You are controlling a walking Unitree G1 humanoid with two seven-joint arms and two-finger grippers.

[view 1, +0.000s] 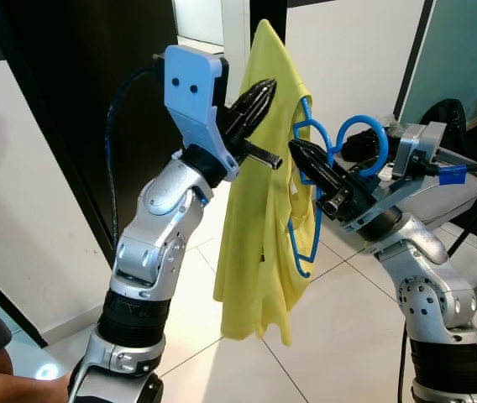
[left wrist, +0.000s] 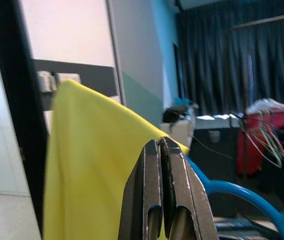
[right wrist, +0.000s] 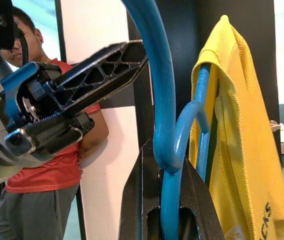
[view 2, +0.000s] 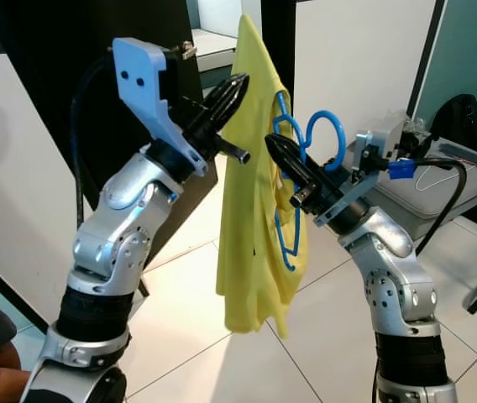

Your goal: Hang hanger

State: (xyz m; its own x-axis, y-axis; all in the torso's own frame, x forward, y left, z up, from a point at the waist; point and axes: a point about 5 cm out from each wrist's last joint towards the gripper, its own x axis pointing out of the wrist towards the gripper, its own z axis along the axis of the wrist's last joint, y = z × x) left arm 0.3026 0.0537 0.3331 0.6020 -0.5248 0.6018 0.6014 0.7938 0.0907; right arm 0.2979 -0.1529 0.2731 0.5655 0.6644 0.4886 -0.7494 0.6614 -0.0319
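Between both tools, blue hanger (view 1: 310,201) w/ yellow shirt (view 1: 259,235), right tool (view 1: 299,151) clamping.

yellow shirt (view 1: 259,227) hides part of blue hanger (view 1: 309,243); shirt print unreadable

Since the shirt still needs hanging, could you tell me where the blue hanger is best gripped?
At the neck just below the hook, where the right tool is shut on the blue hanger now. The neck is a thin bare rod; the yellow shirt drapes the frame, so come from the hook side.
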